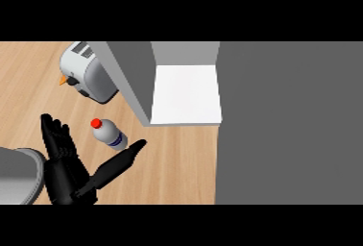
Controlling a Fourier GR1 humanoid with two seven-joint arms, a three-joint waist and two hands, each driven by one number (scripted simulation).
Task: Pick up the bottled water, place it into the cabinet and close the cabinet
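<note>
The bottled water is a small clear bottle with a red cap and a blue label. It stands upright on the wooden counter, cap on top, just in front of the cabinet's left wall. My left hand is open at the lower left, fingers straight and thumb spread to the right. The bottle sits in the gap between them, and the thumb tip is almost at the bottle's base. The cabinet stands open, showing a bare white shelf. My right hand is out of sight.
A silver toaster stands at the far left, beside the cabinet wall. A wide grey panel, seemingly the open cabinet door, fills the right side. A rounded grey shape sits at the lower left edge.
</note>
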